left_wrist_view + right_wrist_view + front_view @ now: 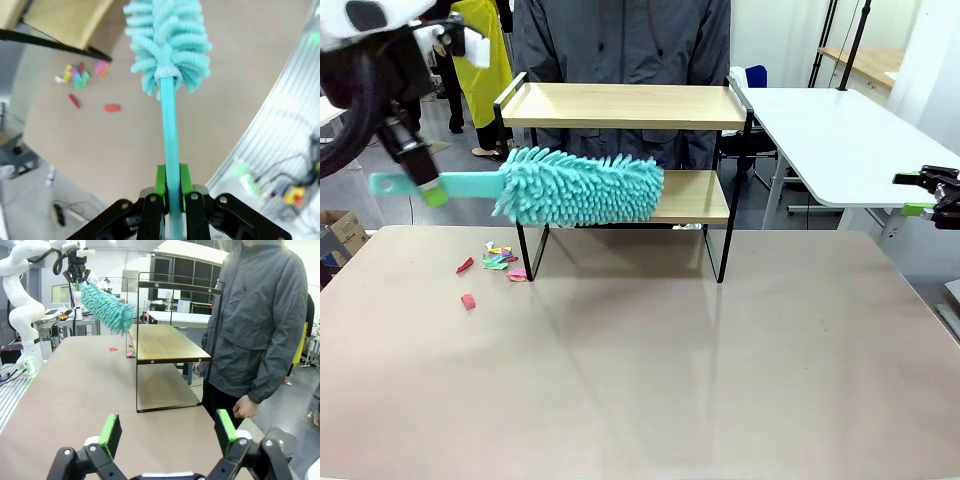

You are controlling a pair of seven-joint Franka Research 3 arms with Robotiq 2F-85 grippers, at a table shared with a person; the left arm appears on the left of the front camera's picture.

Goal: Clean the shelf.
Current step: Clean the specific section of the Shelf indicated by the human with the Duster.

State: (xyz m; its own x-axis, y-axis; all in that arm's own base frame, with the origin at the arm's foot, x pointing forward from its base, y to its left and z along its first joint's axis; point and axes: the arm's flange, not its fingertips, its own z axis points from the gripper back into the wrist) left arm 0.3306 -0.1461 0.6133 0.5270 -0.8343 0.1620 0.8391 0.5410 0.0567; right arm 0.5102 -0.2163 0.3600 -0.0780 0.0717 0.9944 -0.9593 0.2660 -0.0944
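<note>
Front view is showing the left gripper (pixel 432 192) clamping its green pads on the flat handle of the teal duster with a fluffy microfibre head (pixel 578 187), carrying it roughly level. It is sitting at the left end of the small two-tier shelf of light wooden boards in a thin black metal frame (pixel 620 105). That shelf is standing at the far middle of the beige table (pixel 670 380), just in front of the person in a grey jacket (pixel 620 40). The fluffy head is overlapping the lower board's left end; whether it is touching, I cannot tell. The right gripper (pixel 167 432) is waiting well off to the right, jaws wide apart and empty. Small coloured paper scraps (pixel 495 258) are lying by the shelf's left leg.

The pads are gripping far back on the handle, so the long head is levering against them. Catching a frame post risks twisting the handle loose. Nothing is bracing the light shelf, so a hard sweep risks sliding or tipping it toward the person.
</note>
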